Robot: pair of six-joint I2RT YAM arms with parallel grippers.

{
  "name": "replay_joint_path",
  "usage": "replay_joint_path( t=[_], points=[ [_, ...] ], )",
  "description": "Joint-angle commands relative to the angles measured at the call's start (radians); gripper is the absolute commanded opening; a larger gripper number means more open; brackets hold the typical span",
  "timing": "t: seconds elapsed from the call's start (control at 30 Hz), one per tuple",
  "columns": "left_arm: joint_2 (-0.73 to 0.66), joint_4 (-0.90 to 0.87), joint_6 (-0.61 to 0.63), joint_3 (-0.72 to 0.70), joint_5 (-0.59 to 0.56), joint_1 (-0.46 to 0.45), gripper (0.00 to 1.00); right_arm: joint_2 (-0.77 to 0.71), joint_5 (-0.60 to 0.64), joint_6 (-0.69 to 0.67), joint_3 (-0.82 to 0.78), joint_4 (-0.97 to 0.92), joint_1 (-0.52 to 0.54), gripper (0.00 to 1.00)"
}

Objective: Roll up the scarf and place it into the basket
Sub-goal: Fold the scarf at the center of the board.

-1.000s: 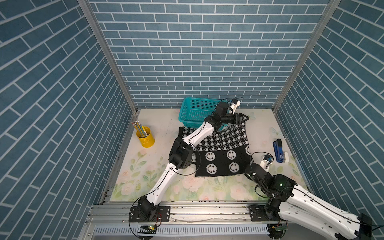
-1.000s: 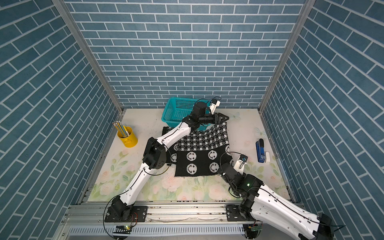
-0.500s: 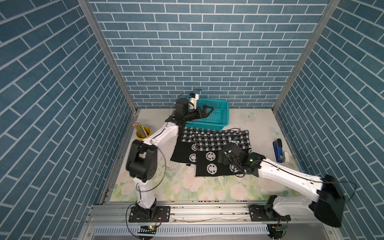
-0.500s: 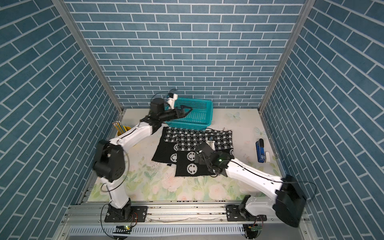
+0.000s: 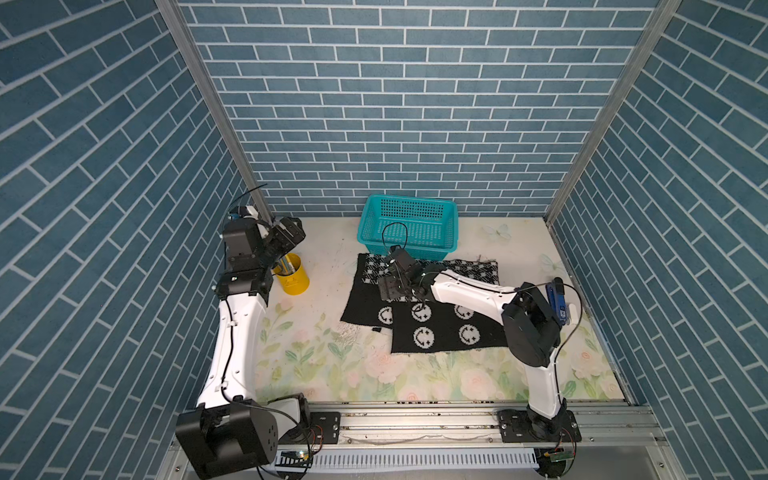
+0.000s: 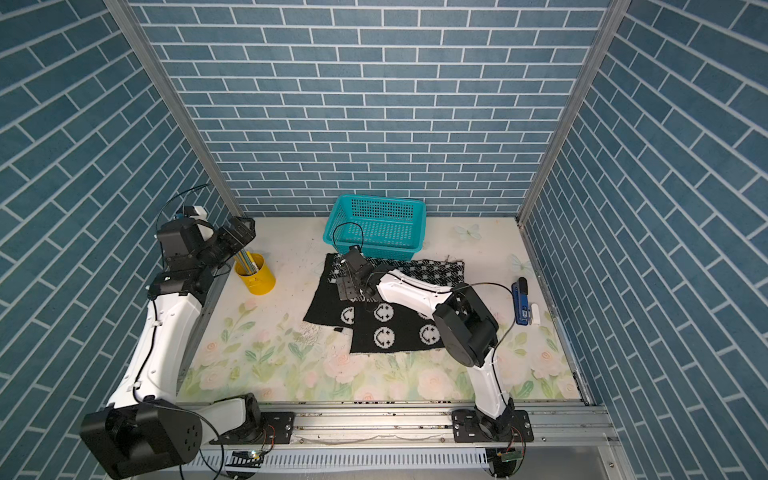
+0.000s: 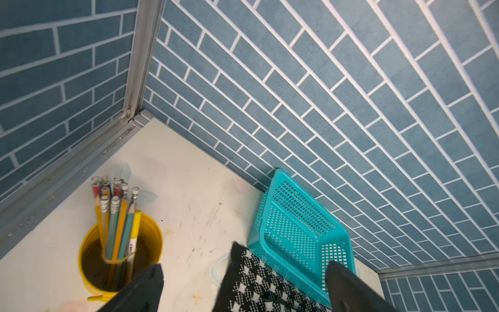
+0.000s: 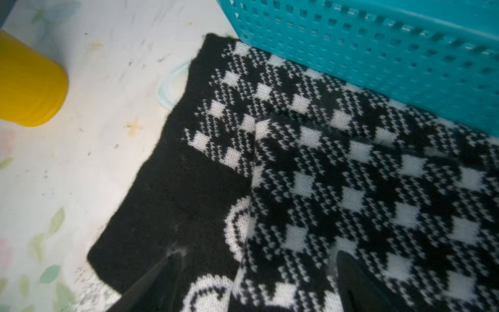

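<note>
Well, our scarf (image 5: 440, 332) lies flat, unrolled, on the table (image 5: 332, 257) against the basket (image 5: 409, 200); left end effector (image 5: 291, 233) and right end effector (image 5: 390, 289) gape empty. We risk pinching one layer only, or shoving the basket.

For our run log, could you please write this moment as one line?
scarf flat, unrolled; basket empty; left gripper open, empty; right gripper open over scarf

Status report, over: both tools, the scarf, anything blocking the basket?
Left tool open, up near the yellow pencil cup. Right tool open, low over the scarf. Scarf flat, unrolled, against the empty basket. Nothing blocking.
</note>
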Motion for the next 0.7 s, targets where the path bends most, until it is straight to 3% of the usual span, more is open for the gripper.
replay_joint_path(
  t=[0.0,0.17,0.23,0.4,0.5,0.67],
  points=[
    [-0.001,-0.082,0.059,-0.003,0.052,0.026,1.0,0.057,0.021,-0.035,0.059,-0.138,-0.004,0.9],
    [-0.004,-0.051,0.058,-0.041,0.089,0.034,1.0,0.107,0.068,-0.031,0.103,-0.194,0.001,0.76],
    [0.0,-0.03,0.058,-0.056,0.111,0.034,1.0,0.127,0.066,-0.035,0.119,-0.201,0.002,0.59],
    [0.004,-0.019,0.065,-0.068,0.118,0.034,1.0,0.178,0.05,-0.05,0.17,-0.207,0.002,0.0],
    [0.002,-0.012,0.065,-0.071,0.123,0.034,1.0,0.183,0.042,-0.059,0.198,-0.206,0.001,0.0],
    [0.005,-0.015,0.069,-0.067,0.12,0.034,1.0,0.142,-0.075,-0.071,0.303,-0.161,0.01,0.0]
  ],
)
